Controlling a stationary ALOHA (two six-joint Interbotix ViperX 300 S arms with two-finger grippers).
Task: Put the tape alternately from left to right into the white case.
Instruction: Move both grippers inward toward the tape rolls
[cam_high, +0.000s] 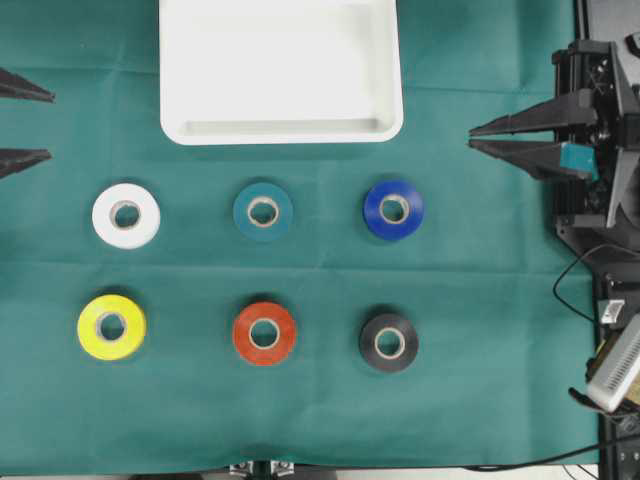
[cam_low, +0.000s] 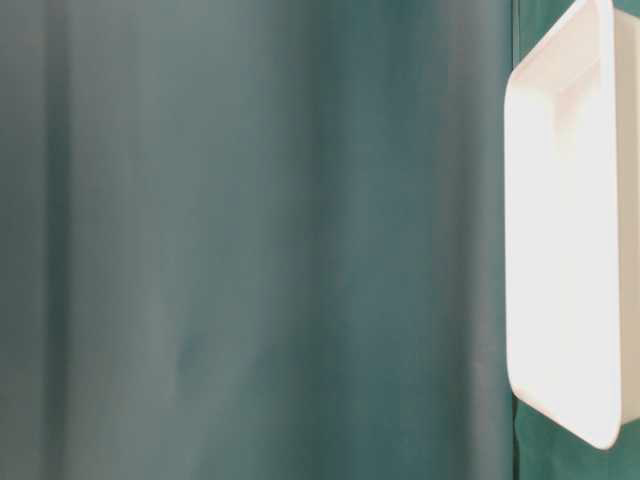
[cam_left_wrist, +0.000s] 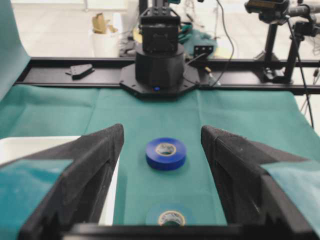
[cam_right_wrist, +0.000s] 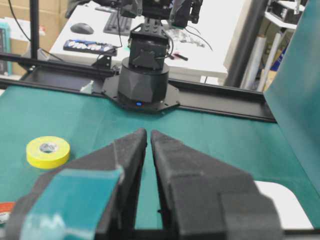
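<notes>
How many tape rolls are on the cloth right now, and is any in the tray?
6, all on the green cloth, none in the white plastic tray. Back row: white roll, teal roll, blue roll. Front row: yellow roll, red roll, black roll. None hidden.

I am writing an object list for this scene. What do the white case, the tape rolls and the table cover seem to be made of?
White case: probably smooth plastic; glossy, with a moulded rim and rounded corners.
Tape rolls, such as the blue one: likely vinyl tape, slightly shiny, wound on pale cores that look like cardboard.
Table cover: seemingly matte teal cloth; faint creases show.
</notes>
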